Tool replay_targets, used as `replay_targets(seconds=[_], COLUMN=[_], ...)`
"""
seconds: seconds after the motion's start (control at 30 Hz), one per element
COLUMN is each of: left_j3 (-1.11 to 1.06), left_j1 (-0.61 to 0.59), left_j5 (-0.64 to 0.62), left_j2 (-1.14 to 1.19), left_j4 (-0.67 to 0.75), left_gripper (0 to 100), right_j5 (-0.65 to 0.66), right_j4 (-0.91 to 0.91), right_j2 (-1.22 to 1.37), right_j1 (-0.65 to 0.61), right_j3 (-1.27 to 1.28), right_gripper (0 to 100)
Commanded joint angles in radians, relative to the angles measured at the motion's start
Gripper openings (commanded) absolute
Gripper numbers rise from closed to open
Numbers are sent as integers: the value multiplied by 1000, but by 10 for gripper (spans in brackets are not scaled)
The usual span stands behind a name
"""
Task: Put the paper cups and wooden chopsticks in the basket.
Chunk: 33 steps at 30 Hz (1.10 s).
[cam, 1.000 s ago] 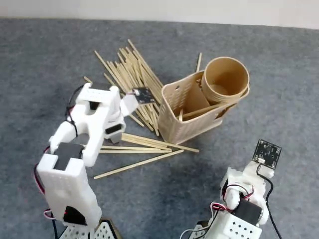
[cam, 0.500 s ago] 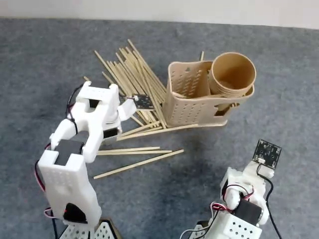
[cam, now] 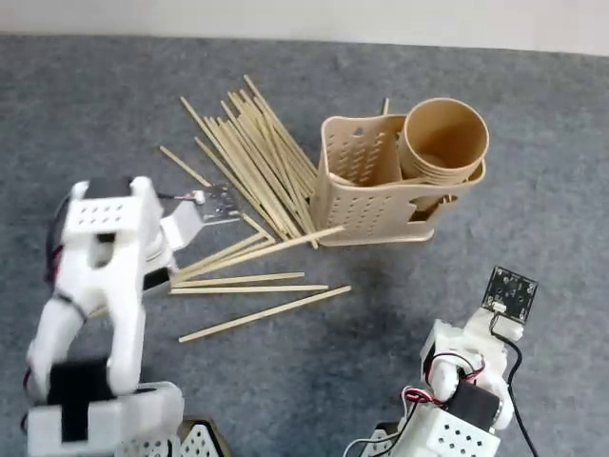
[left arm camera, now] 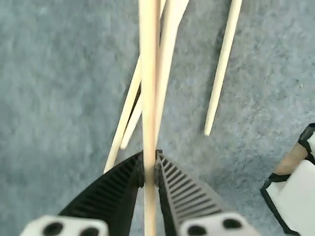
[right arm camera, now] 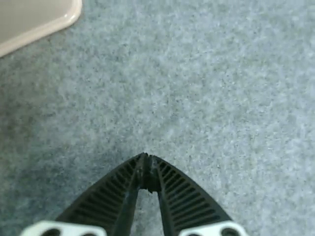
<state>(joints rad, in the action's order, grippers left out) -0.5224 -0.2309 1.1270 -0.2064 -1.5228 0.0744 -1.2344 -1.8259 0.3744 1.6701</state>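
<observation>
My left gripper is shut on a wooden chopstick that runs straight out from between its fingertips. In the high view this chopstick slants from the left arm towards the foot of the beige basket, which stands upright. Stacked paper cups sit in the basket's right end. A pile of chopsticks lies fanned on the carpet left of the basket. My right gripper is shut on nothing above bare carpet, with the right arm at the near right.
Three loose chopsticks lie on the grey carpet between the left arm and the basket. Two more show beside the held one. A corner of the basket is far ahead of the right gripper. Open carpet lies in front of the basket.
The basket went from tilted to upright. The left arm drew back toward the near left, pulling the gripped chopstick away from the basket's base. The right arm stayed still.
</observation>
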Motion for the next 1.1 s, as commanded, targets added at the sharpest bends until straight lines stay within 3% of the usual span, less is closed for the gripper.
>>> replay_targets(seconds=[0.0,0.53,0.67,0.87,1.07], left_j3=[-38,-257,-309,-311,-196], left_j1=[-67,-251,-255,-252,-186], left_j5=[14,3,-69,-302,-643], left_j2=[-182,-745,-912,-1047,-1020], left_j4=[-11,-11,-8,14,124], left_gripper=[5,5,5,5,5], right_j5=[-6,-6,-6,-6,-5], right_j4=[25,25,25,25,27], right_j2=[-8,-8,-8,-8,-8], right_j1=[10,10,10,10,10], right_j3=[25,27,27,27,27], right_gripper=[5,5,5,5,5])
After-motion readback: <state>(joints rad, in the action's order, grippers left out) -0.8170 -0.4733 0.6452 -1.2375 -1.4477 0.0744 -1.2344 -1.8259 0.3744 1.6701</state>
